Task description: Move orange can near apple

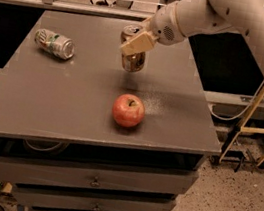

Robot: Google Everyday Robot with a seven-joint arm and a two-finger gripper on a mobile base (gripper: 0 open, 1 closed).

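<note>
The orange can (pixel 132 59) is upright near the middle of the grey table (pixel 71 102), with its silver top showing. My gripper (pixel 134 42) is shut on the can's upper part, a pale finger across its front. The can seems lifted slightly off the table. The apple (pixel 128 110), red-orange with a yellowish stem dimple, rests on the table in front of the can, about a can's height nearer the front edge.
A white-and-green can (pixel 55 43) lies on its side at the table's back left. The table stands on a cabinet with drawers (pixel 93 182). My arm (pixel 247 26) reaches in from the upper right. A yellow frame (pixel 250 123) stands to the right.
</note>
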